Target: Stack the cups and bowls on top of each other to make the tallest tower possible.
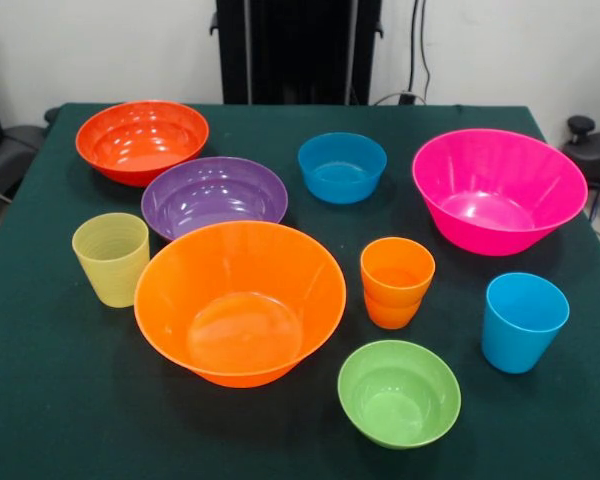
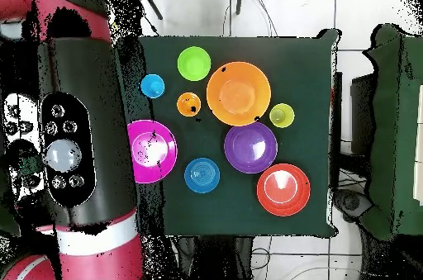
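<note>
All vessels stand upright and apart on the green table (image 1: 40, 400). Large orange bowl (image 1: 240, 300) (image 2: 239, 93) is near the front centre, and large hot pink bowl (image 1: 498, 190) (image 2: 152, 150) is at the right. Red-orange bowl (image 1: 142, 140) (image 2: 283, 189) and purple bowl (image 1: 214, 195) (image 2: 250, 147) are at the far left. Blue bowl (image 1: 342, 167) (image 2: 201, 175) is far centre, and lime green bowl (image 1: 399, 392) (image 2: 194, 63) is at the front. The ribbed yellow-green cup (image 1: 111, 258) (image 2: 282, 116), the orange cup (image 1: 397, 283) (image 2: 188, 104), which looks like two nested tumblers, and the sky blue cup (image 1: 523, 322) (image 2: 152, 86) stand between them. No separate yellow cup shows. The gripper is out of view.
The black pedestal (image 1: 298, 50) stands behind the table's far edge. In the overhead view the red and black arm (image 2: 74, 153) lies beside the table, off its surface. A black chair (image 1: 5, 150) is at the left and cables hang at the back wall.
</note>
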### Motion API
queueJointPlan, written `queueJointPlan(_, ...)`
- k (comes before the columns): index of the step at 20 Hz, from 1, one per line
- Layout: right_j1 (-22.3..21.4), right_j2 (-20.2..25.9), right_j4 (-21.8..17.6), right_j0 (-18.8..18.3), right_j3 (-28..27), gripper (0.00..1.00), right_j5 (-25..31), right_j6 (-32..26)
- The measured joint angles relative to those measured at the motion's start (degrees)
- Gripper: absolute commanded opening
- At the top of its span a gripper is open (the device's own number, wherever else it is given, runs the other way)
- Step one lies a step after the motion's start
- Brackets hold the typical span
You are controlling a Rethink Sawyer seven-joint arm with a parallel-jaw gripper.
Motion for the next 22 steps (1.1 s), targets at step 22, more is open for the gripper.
queueJointPlan(22, 12.8, -34.6, 44.8, -0.5, -14.3, 0.00, 6.9, 4.3)
